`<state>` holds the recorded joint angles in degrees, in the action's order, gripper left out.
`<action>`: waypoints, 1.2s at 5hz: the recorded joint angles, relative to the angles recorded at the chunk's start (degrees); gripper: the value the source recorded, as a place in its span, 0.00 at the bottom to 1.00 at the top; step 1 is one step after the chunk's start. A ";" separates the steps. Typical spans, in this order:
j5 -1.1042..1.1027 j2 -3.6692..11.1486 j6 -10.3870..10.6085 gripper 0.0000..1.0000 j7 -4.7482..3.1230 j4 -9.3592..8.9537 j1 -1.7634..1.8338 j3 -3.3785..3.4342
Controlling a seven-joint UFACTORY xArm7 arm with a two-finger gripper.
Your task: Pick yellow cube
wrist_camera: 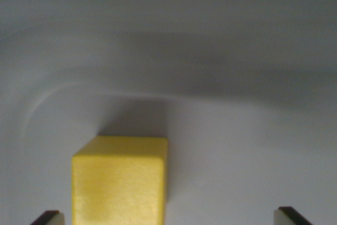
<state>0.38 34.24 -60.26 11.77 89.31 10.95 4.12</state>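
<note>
— Well, where is the yellow cube (pixel 120 182) sitting at this moment?

— Low in the wrist view, left of centre, resting on a pale grey tray floor. Its top face and one broad front face show, and its lower part runs out of the bottom edge of the picture.

— And the claw (pixel 170 217)?

— Spread wide. Only the two fingertips (pixel 48 218) peek in at the bottom corners, one at the wrist view's left and one at the wrist view's right, each pale with a dark upper edge.

— Is the cube between them?

— Yes, but not centred. It lies much closer to the fingertip at the wrist view's left, just beside it, with a thin strip of tray floor showing between the two. The other fingertip is well apart from the cube, with bare tray floor between.

— Is anything touching the cube?

— Neither fingertip touches it, as far as the picture shows. The cube stands square on the surface, not tilted.

— What else can you make out?

— A soft dark shadow lies just behind the cube, and a broader grey shadow band crosses the tray farther back. A faint curved mark arcs over the surface at the wrist view's left. The whole picture is rather blurred, so finer detail cannot be told.
</note>
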 joint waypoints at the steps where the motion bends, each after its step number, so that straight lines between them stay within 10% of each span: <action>1: -0.13 1.91 1.69 0.00 0.53 -0.04 0.52 0.39; 6: -0.33 4.75 4.22 0.00 1.33 -0.10 1.29 0.97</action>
<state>0.05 39.00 -56.04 13.10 89.21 12.25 5.09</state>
